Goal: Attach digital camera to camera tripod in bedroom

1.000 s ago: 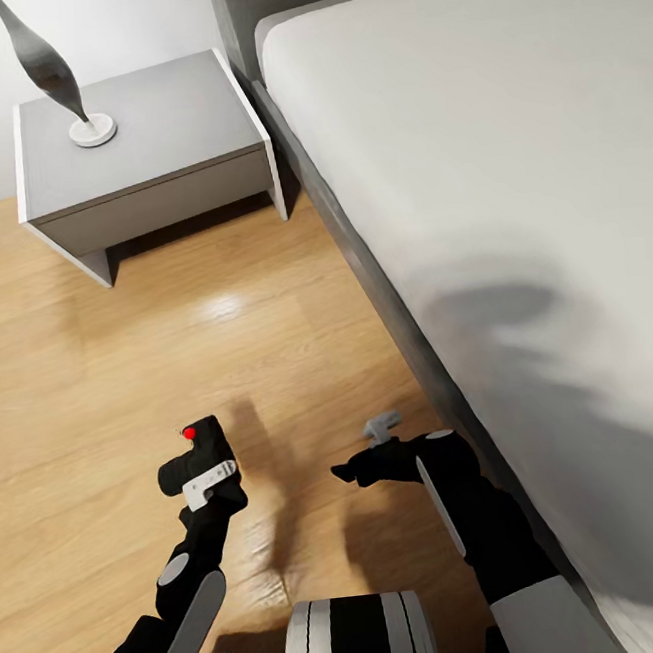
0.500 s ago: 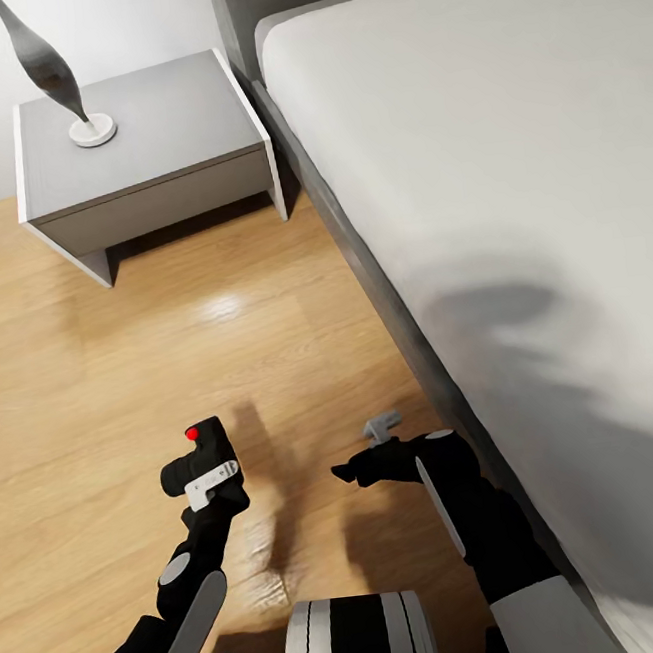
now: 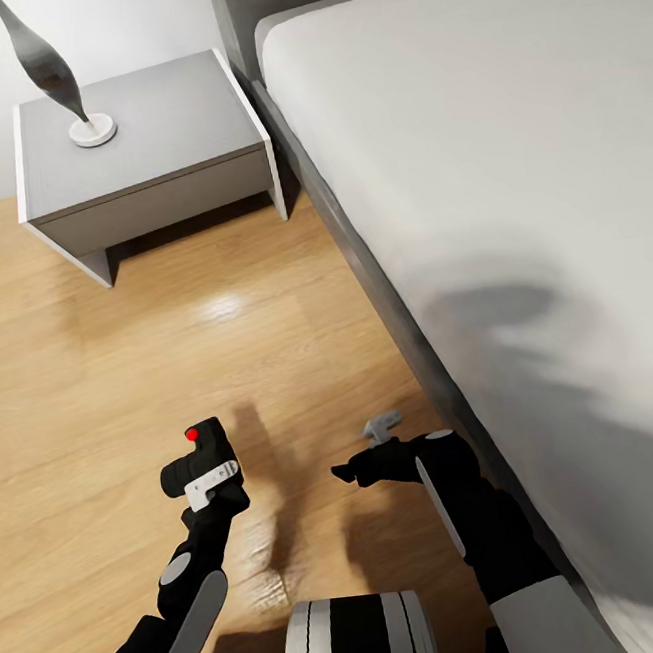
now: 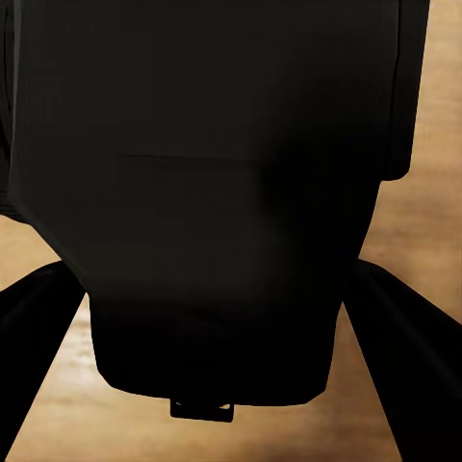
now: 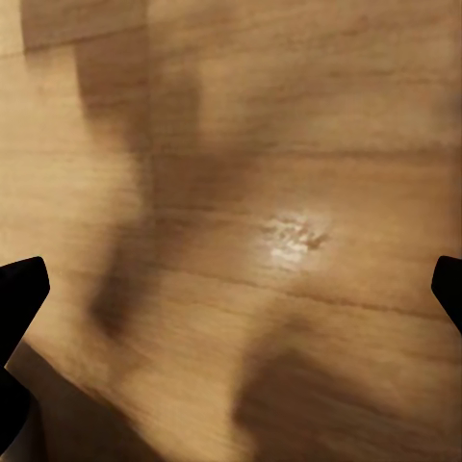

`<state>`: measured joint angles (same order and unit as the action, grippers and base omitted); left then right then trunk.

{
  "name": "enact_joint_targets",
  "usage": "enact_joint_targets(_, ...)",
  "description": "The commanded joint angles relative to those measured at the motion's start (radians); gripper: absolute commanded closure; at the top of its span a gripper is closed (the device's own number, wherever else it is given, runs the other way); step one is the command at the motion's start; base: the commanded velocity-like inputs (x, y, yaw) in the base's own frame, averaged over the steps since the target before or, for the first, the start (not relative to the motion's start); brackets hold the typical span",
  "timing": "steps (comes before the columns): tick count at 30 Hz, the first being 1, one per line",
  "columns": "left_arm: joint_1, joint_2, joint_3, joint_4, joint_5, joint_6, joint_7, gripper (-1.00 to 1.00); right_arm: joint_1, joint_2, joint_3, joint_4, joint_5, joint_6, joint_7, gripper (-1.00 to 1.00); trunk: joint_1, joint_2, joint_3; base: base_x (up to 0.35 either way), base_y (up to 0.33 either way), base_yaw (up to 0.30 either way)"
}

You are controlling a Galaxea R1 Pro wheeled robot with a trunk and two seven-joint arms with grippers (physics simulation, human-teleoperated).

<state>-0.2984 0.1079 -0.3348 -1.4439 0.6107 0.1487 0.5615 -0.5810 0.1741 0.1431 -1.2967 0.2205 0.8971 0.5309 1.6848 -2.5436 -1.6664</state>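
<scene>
The digital camera (image 3: 201, 455), small, black and boxy with a red spot on its top corner, hangs low over the wood plank floor (image 3: 117, 338) in the head view. My left gripper (image 3: 210, 479) is shut on it. In the left wrist view the camera's dark body (image 4: 221, 192) sits between the two black fingers (image 4: 29, 327). My right gripper (image 3: 360, 452) hovers over the floor beside the bed, open and holding nothing; its fingertips (image 5: 19, 289) stand far apart above bare planks. The camera tripod is out of view.
A grey upholstered bed (image 3: 469, 151) with a pale mattress runs along the right, its frame close to my right arm. A grey nightstand (image 3: 136, 135) stands at the back left, carrying a slim twisted grey ornament (image 3: 48, 69) on a white base. A white wall rises behind it.
</scene>
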Motion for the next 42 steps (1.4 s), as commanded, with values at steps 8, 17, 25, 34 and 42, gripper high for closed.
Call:
enact_joint_targets(8, -0.001, 0.0, -0.003, 0.001, 0.003, 0.003, 0.009, 1.0, 0.0, 0.0, 0.0, -0.001, 0.01, 0.002, 0.009, -1.0, 0.0, 0.0, -0.001, 0.0, 0.0, 0.0)
enact_joint_targets(17, -0.001, -0.002, -0.003, 0.004, 0.001, -0.003, 0.011, 1.0, 0.0, 0.0, -0.002, -0.001, 0.01, 0.002, 0.009, -1.0, 0.0, 0.0, -0.001, 0.0, 0.0, 0.0)
enact_joint_targets(25, -0.001, -0.002, -0.003, 0.005, 0.002, -0.004, 0.011, 1.0, 0.0, 0.0, -0.001, -0.001, 0.01, 0.003, 0.009, -1.0, 0.0, 0.0, -0.001, 0.0, 0.0, 0.0)
enact_joint_targets(34, -0.001, -0.002, -0.003, 0.005, 0.002, -0.004, 0.011, 1.0, 0.0, 0.0, 0.0, -0.001, 0.012, 0.005, 0.008, -1.0, 0.0, 0.0, -0.001, 0.0, 0.0, 0.0)
enact_joint_targets(42, -0.001, -0.002, -0.004, 0.005, 0.002, 0.0, 0.011, 1.0, 0.0, 0.0, -0.002, -0.002, 0.011, 0.004, 0.009, -1.0, 0.0, 0.0, -0.001, 0.0, 0.0, 0.0)
